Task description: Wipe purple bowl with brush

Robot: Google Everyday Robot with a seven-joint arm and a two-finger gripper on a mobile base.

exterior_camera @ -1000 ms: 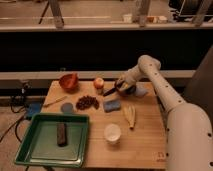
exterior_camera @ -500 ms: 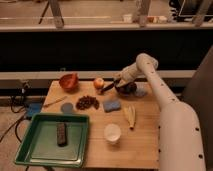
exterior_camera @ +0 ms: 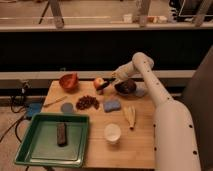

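The purple bowl (exterior_camera: 127,87) sits at the back right of the wooden table (exterior_camera: 145,135). My gripper (exterior_camera: 112,81) hangs at the bowl's left rim, at the end of the white arm that reaches in from the right. It is shut on the brush (exterior_camera: 103,86), a slim dark tool that slants down and left from the fingers. The brush's dark head lies just left of the bowl, next to the apple (exterior_camera: 98,81). Whether the head touches the bowl I cannot tell.
An orange-red bowl (exterior_camera: 68,81) stands back left, with a pale wooden stick (exterior_camera: 56,101), a grey disc (exterior_camera: 67,107) and a dark red pile (exterior_camera: 87,102) near it. A blue sponge (exterior_camera: 112,105), a yellowish husk (exterior_camera: 130,116) and a white cup (exterior_camera: 112,132) sit mid-table. A green tray (exterior_camera: 30,145) holds a dark bar (exterior_camera: 61,134).
My gripper has shifted slightly left at the purple bowl's left rim, and the brush still sticks out toward the apple. Nothing else on the table has moved.
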